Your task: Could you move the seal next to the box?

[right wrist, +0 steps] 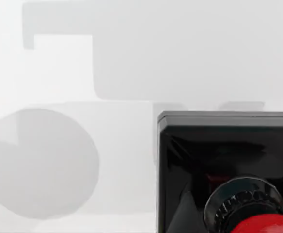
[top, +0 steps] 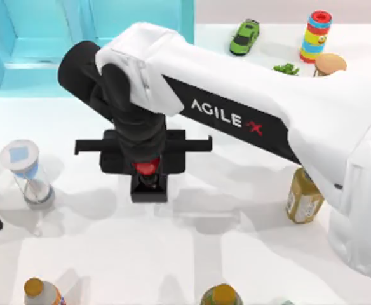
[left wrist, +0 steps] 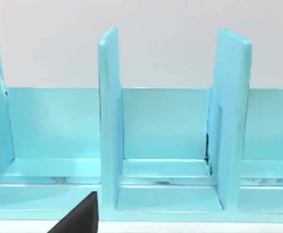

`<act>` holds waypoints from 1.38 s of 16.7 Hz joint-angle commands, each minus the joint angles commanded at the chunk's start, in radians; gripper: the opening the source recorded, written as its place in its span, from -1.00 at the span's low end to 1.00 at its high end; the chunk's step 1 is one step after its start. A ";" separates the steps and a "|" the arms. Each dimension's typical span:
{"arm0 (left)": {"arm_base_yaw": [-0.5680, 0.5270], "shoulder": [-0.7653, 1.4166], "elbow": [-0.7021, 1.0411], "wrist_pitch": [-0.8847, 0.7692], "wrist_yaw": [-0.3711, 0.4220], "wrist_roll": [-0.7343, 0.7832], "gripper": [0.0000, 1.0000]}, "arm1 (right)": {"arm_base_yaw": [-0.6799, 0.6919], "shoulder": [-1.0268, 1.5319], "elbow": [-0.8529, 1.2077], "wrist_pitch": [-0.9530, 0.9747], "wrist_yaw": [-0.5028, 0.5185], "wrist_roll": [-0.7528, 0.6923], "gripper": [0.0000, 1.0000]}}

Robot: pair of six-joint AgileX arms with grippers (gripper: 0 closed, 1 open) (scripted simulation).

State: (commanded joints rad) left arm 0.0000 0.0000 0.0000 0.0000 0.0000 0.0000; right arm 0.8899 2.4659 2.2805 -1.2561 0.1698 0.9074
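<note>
The right pincer [top: 148, 170] is reaching over the middle of the white surface [top: 192, 254], right above the black square seal with a round red knob [top: 148, 179], to grab it. Its fingers are apart. The light blue box [top: 39, 44] is sitting at the far left.

Overhead top view; right wrist view close above the seal [right wrist: 228, 170], both sharing it.

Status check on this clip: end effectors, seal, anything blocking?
Right end effector over the seal mid-table, grip open. Left arm parked at the table's left edge. Seal apart from the blue box. Hourglass stands left, off the path.
</note>
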 joint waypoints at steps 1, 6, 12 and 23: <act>0.000 0.000 0.000 0.000 0.000 0.000 1.00 | 0.001 0.000 0.031 -0.032 -0.002 -0.001 -1.00; 0.000 0.000 0.000 0.000 0.000 0.000 1.00 | 0.002 0.004 0.075 -0.077 -0.006 -0.004 -1.00; 0.000 0.000 0.000 0.000 0.000 0.000 1.00 | -0.088 -0.093 -0.029 -0.061 -0.026 -0.098 -1.00; 0.000 0.000 0.000 0.000 0.000 0.000 1.00 | -0.677 -0.708 -0.673 0.040 -0.129 -0.677 -1.00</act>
State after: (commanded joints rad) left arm 0.0000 0.0000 0.0000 0.0000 0.0000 0.0000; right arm 0.2128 1.7579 1.6078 -1.2158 0.0409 0.2305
